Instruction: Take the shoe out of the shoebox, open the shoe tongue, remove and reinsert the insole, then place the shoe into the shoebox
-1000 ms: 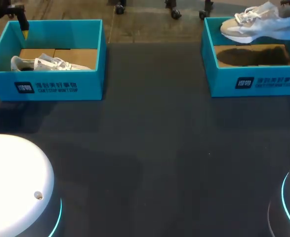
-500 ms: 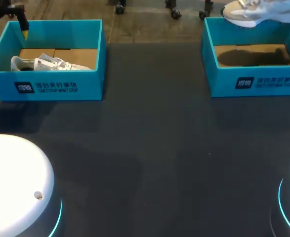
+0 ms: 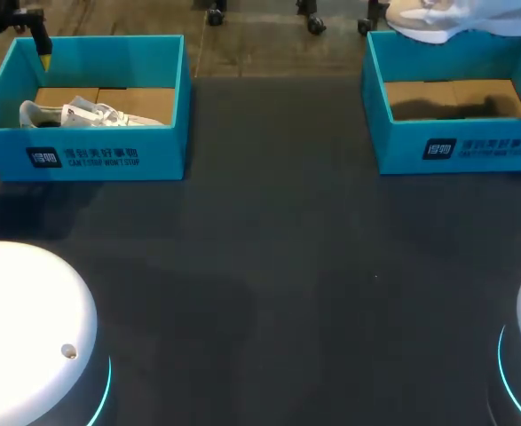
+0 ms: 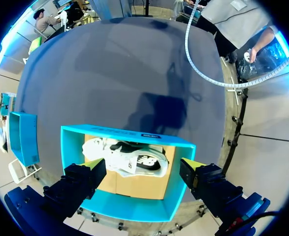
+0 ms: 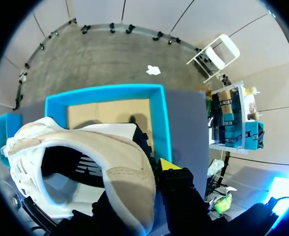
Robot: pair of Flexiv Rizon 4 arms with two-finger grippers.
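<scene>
Twice meeting a teal shoebox in the head view: finding the left shoebox [image 3: 109, 160] at the far left of the dark table [image 3: 269, 266] and the right shoebox [image 3: 455, 151] at the far right, well apart. Seeing a white shoe [image 3: 82, 114] lying on the cardboard floor of the left one. Catching a beige shoe [image 3: 438, 16] hanging in the air over the back wall of the right one, partly cut off, with the grip on it out of sight.

Looking down from the left wrist next: holding the left gripper [image 4: 144, 179] above the left shoebox, fingers spread wide, one near each end wall, closing on nothing. Seeing the white shoe below and between them, lying on its side with black trim along it, a detail lost in the head view. Glimpsing the right shoebox off beside.

Looking along the right wrist last: showing what the head view is hiding, namely the right gripper [image 5: 146, 201] clamping the beige shoe at its collar, with only one yellow tip showing. Carrying the shoe's dark opening turned toward the camera, above the right shoebox's cardboard floor and clear of its walls.
</scene>
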